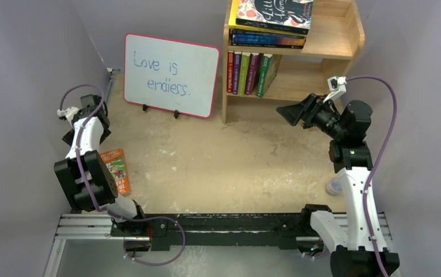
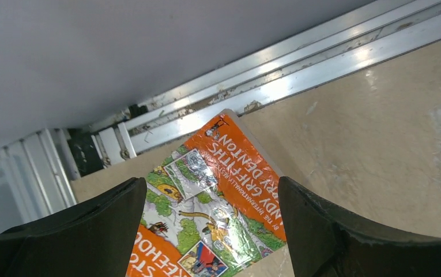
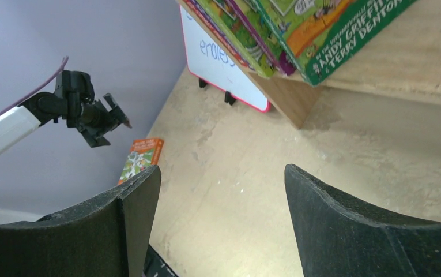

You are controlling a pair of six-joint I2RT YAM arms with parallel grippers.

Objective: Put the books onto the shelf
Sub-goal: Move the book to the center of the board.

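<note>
I'm hovering the left gripper point(image 2: 209, 231), jaws wide and empty, over the last orange book point(image 1: 117, 169), lying flat well left of the shelf point(image 1: 321, 52). Right gripper point(image 3: 222, 225) is idling open by the shelf; next I'm needing to lower the left one and pinch the book's edge.

The book point(image 1: 117, 171) at the table's point(image 1: 235, 161) left edge is orange with a green cartoon panel. The shelf point(image 1: 333, 43) is light wood; its books point(image 1: 251, 73) show red, green and purple spines. The whiteboard point(image 1: 170, 75) is white, pink-edged, with blue writing.
</note>
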